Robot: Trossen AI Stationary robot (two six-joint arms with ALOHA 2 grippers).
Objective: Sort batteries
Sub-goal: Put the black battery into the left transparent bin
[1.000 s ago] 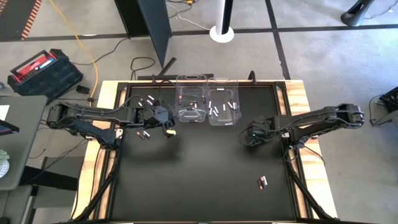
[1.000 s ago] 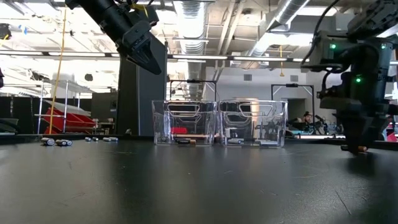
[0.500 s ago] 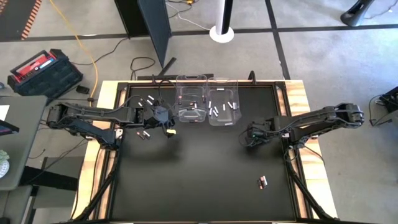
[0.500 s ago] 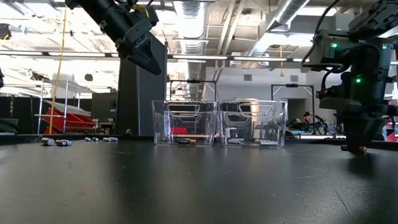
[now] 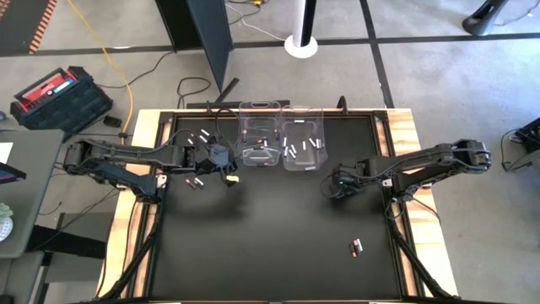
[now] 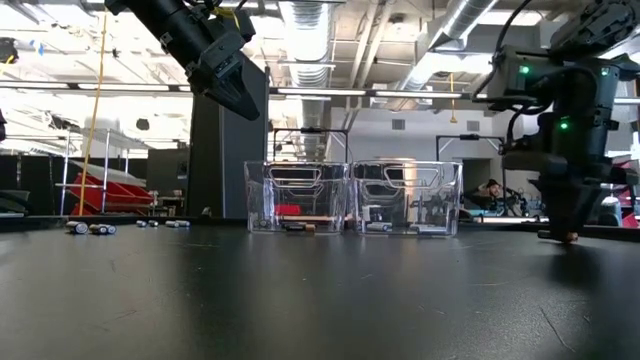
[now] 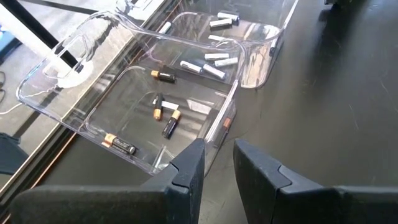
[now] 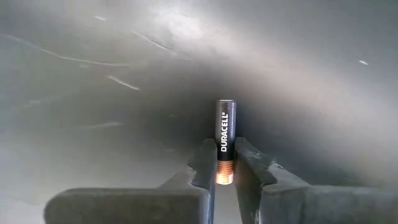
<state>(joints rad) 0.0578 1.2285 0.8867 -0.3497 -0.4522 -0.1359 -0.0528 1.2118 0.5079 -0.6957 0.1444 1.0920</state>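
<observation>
Grey concrete floor, red toolbox, yellow cable, ceiling ducts, bright overhead lights.

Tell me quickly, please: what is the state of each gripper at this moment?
Left gripper: jaws slightly apart, holding nothing, raised near the clear bins.
Right gripper: jaws closed on a dark Duracell battery, low at the table.

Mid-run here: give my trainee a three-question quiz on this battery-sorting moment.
1. True or false: the right gripper is shut on a dark battery.
2. Which bin lies just ahead of the left gripper: A) dark cells, B) white cells?
3. Fill in: the left gripper hangs ___ the table.

Key: 1 true; 2 A; 3 above.
</observation>
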